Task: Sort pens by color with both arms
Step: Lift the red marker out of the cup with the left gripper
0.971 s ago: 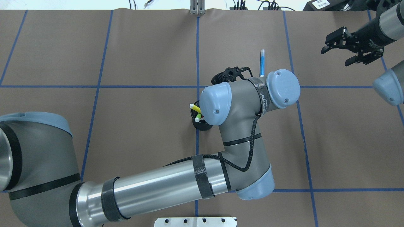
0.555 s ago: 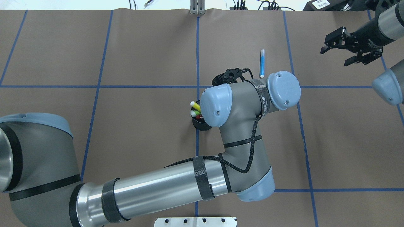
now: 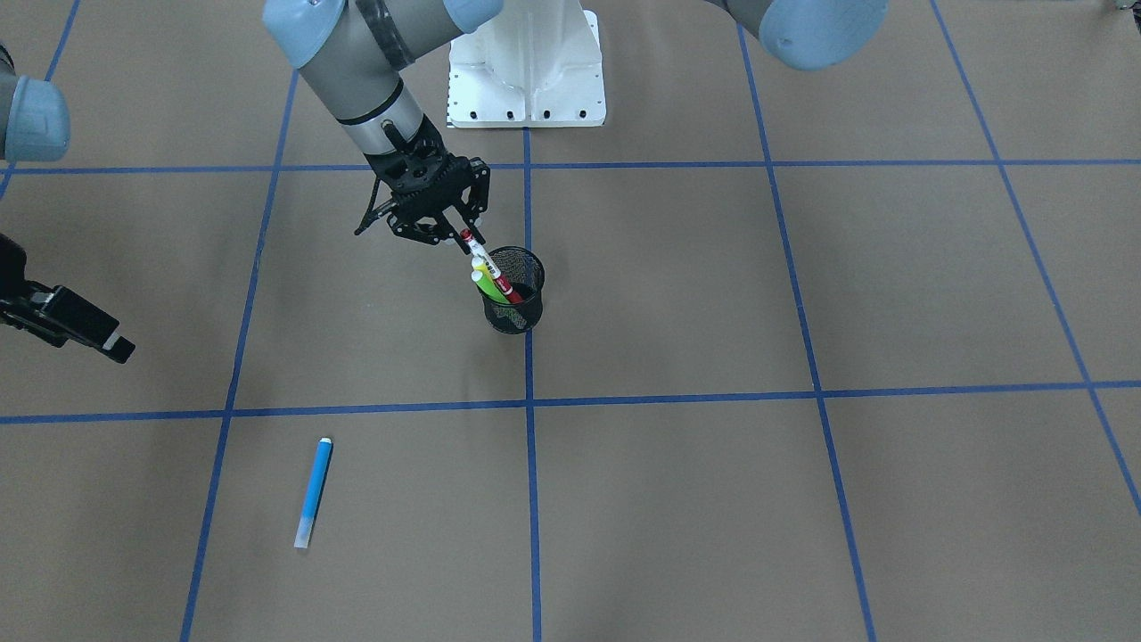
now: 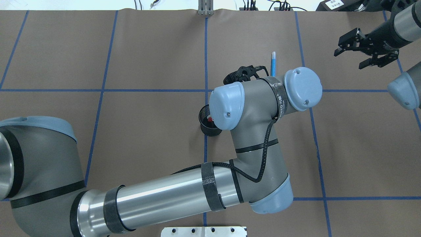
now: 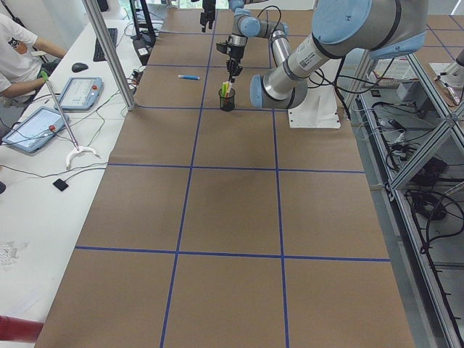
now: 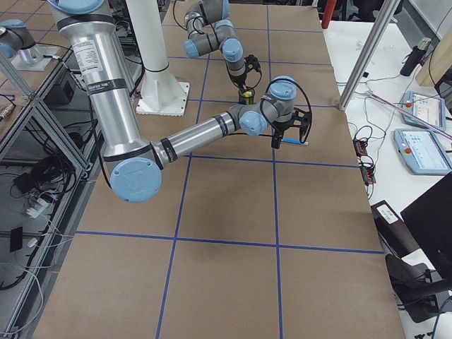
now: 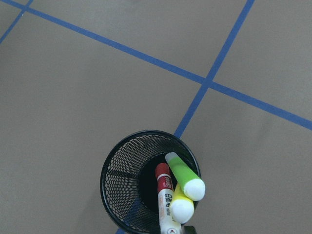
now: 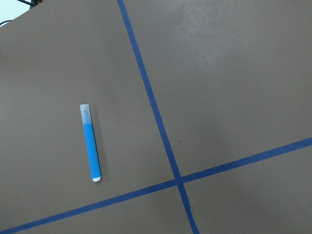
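My left gripper (image 3: 462, 232) is shut on the top end of the white pen with red cap and end (image 3: 490, 267), which slants down into the black mesh cup (image 3: 517, 312). The lime green pen (image 7: 183, 175) and yellow pen (image 7: 181, 207) stand in the cup beside it. In the overhead view my left wrist covers the right edge of the cup (image 4: 205, 123). The blue pen (image 3: 314, 490) lies flat on the table, also in the right wrist view (image 8: 90, 144). My right gripper (image 4: 350, 58) is open and empty, held above the table's far right, away from the blue pen (image 4: 273, 62).
The white pedestal base (image 3: 526, 80) stands behind the cup. Blue tape lines (image 3: 528, 401) divide the brown table cover into squares. An operator with tablets sits beside the table in the exterior left view (image 5: 18, 58).
My left wrist has risen a little. The yellow and green pens that stuck out beside it are now covered; only a bit of red shows in the cup.
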